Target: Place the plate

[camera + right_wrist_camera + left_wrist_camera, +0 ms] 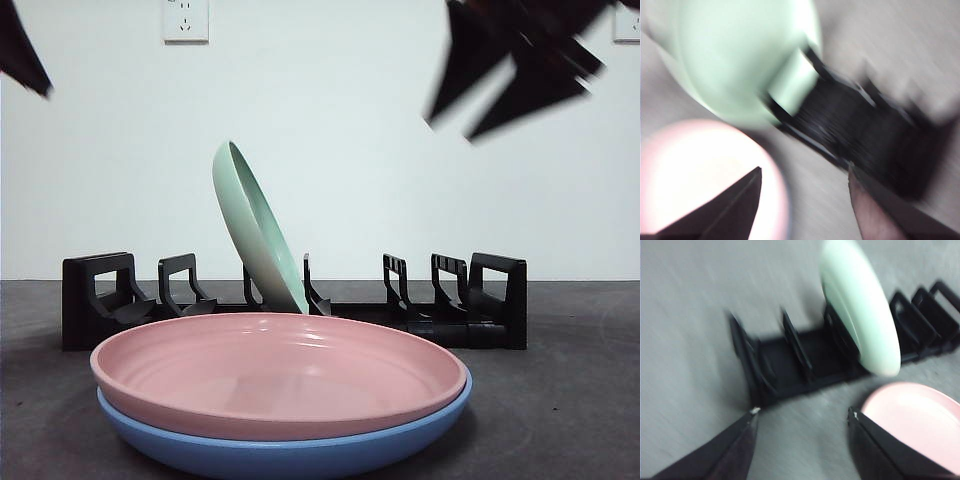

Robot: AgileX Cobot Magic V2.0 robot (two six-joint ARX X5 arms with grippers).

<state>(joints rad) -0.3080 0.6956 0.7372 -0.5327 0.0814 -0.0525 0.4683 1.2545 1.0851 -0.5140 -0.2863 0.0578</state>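
A pale mint-green round plate (pixel 256 230) stood on edge in the long black slotted plastic dish rack (pixel 95 298), in a slot a little left of the rack's middle, leaning toward eleven o'clock with its lower rim wedged between two of the dividers. The rack ran across the dark grey worktop (pixel 570 400) behind everything else. At six o'clock from it, nearest to me, a shallow pink round plate (pixel 278 372) sat nested inside a blue round plate (pixel 290 455) of about the same width, the pink rim riding just above the blue one; both lay flat and close in front of the rack.

The right tool (pixel 805 180) hung in the air at about two o'clock above the rack, blurred, touching nothing. Its two black jaws stood apart with nothing between them, and beneath it lay the green plate, the rack's end and part of the pink plate. The left tool (pixel 802 412) showed only as a dark tip at ten o'clock in the front view; its jaws were likewise spread and empty, over bare worktop between the rack and the pink plate's rim.

A white wall socket (pixel 185 20) sat on the wall at eleven o'clock.
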